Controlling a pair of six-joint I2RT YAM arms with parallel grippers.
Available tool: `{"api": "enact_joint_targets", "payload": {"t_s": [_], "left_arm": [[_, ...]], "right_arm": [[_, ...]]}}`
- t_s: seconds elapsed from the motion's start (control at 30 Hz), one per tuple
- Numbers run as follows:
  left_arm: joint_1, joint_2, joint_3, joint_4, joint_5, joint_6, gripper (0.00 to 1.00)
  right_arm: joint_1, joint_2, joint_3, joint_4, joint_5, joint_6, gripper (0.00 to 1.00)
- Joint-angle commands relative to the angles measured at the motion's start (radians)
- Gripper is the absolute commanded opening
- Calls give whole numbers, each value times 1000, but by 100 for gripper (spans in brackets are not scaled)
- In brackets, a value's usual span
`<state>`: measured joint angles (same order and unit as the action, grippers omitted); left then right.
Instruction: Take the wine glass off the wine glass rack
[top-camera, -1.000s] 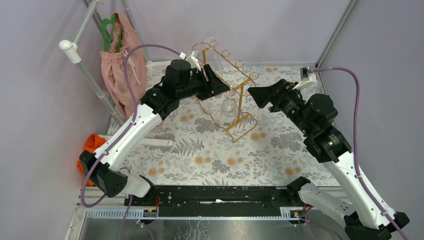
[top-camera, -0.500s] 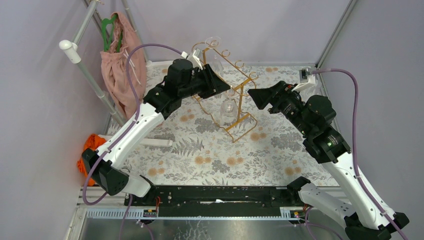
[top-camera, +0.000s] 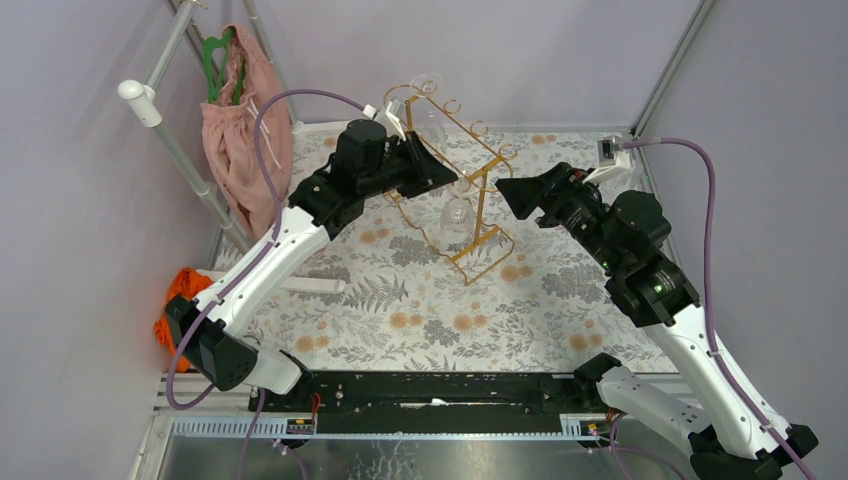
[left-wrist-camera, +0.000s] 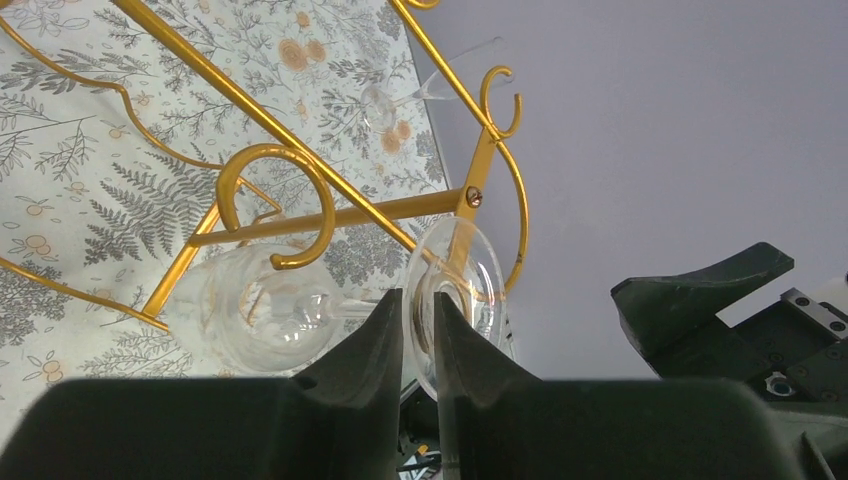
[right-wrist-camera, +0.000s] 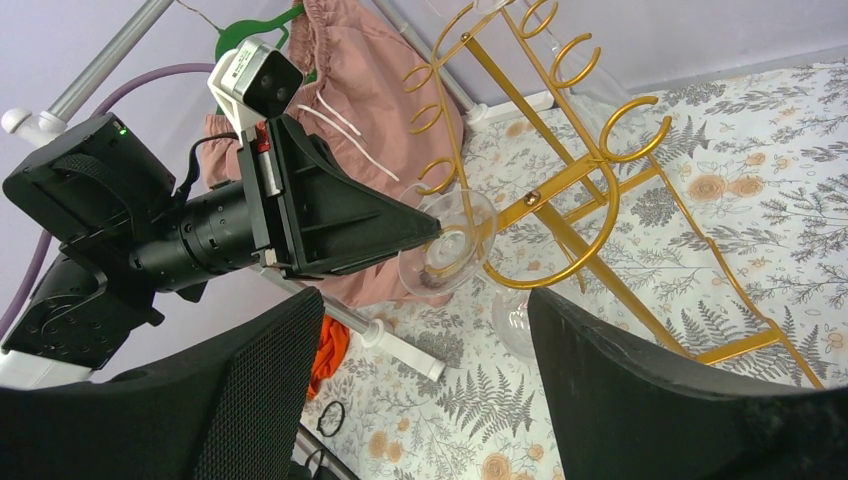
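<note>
- Here, the wine glass (left-wrist-camera: 262, 312) hangs upside down on the wine glass rack (left-wrist-camera: 380, 209). Its stem is caught between the gold wires, with its bowl below them and its round foot above.
- The rack stands on the floral bench (top-camera: 420, 310), toward the far side, between the two arms.
- The left jaws reach in from the left at the height of the glass's foot. The two fingertips (left-wrist-camera: 385, 335) stand close together with only a slit between them, and the rim of the foot sits in that slit. Whether they press on the glass, I cannot tell.
- In the right wrist view, the tip of the left jaws meets the clear disc of the foot, just beside a curled loop of the rack.
- The right jaws are spread wide and hold nothing. They face the rack from the right, near that same foot but apart from it and from the wire.
- A second glass (top-camera: 428, 84) hangs at the far end of the rack.
- A pink cloth (top-camera: 238, 130) drapes from a green hanger on a pole stand at the far left, well apart from the rack.
</note>
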<state>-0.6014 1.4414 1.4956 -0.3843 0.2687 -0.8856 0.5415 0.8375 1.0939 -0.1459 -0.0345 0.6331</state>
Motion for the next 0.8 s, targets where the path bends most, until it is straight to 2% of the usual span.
{"api": "enact_joint_targets", "payload": {"t_s": [0.0, 0.57, 0.77], "left_arm": [[-8, 4, -23, 74, -6, -2, 20], [-6, -16, -79, 138, 53, -70, 1], [-4, -34, -114, 202, 99, -143, 0]], "right_arm": [[5, -8, -5, 38, 28, -8, 82], [5, -9, -25, 60, 21, 16, 82], [5, -12, -35, 65, 19, 20, 82]]}}
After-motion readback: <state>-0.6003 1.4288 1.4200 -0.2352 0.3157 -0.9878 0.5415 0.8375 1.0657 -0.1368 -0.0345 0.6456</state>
